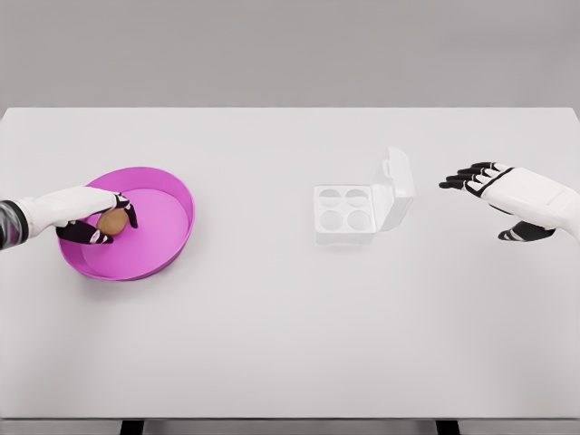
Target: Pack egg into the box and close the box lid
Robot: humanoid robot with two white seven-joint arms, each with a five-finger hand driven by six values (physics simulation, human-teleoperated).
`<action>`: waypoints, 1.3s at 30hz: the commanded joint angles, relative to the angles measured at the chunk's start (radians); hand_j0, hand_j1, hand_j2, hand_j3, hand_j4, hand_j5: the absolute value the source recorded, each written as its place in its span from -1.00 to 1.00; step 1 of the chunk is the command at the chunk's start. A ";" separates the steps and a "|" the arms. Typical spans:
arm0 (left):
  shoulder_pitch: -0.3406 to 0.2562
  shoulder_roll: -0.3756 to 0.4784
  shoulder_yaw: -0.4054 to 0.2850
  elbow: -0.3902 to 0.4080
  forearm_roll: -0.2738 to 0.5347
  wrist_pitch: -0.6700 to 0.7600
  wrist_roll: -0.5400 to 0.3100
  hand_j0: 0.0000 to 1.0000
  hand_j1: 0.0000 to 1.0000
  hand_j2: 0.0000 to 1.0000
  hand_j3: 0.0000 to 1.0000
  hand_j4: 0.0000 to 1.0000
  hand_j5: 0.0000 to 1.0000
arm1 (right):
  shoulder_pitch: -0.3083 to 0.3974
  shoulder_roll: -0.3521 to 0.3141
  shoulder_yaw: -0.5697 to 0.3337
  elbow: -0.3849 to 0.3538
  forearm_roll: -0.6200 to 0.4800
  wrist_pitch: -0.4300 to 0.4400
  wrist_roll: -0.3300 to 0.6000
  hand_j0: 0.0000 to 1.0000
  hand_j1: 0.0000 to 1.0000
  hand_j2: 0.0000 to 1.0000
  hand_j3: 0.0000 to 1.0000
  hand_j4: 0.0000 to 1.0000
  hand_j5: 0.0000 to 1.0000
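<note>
The left arm comes in low from the table's left edge, forearm nearly level, and its hand [98,220] reaches into the pink bowl [172,195] that sits near that left edge. The dark fingers [128,214] curl around a brown egg [111,222], with the thumb side below it, so the hand is grasping the egg inside the bowl; whether the egg is touching the bowl's floor or lifted off it cannot be told.

The white egg box [345,213] lies right of the table's middle, well apart from the bowl. Its four round cups show no eggs, and its lid [397,186] stands raised, hinged on the box's right side and leaning toward the right edge.

The right arm enters from the table's right edge, its hand [494,186] held above the surface near that edge, palm turned inward, fingers [462,176] stretched toward the box and holding nothing.
</note>
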 commanded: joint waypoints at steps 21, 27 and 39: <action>-0.028 -0.050 0.038 -0.044 0.049 -0.006 0.000 -0.13 -0.13 -0.13 -0.13 -0.13 -0.13 | 0.003 -0.002 0.000 0.001 -0.005 0.003 0.000 1.00 1.00 1.00 1.00 1.00 1.00; -0.026 -0.067 0.059 -0.090 0.075 -0.009 0.000 -0.14 -0.14 -0.14 -0.14 -0.14 -0.14 | 0.003 -0.002 0.000 0.000 -0.005 0.003 0.000 1.00 1.00 1.00 1.00 1.00 1.00; -0.037 -0.120 0.062 -0.124 0.077 -0.013 0.000 -0.15 -0.15 -0.15 -0.15 -0.15 -0.15 | 0.003 -0.002 0.000 0.000 -0.007 0.003 0.000 1.00 1.00 1.00 1.00 1.00 1.00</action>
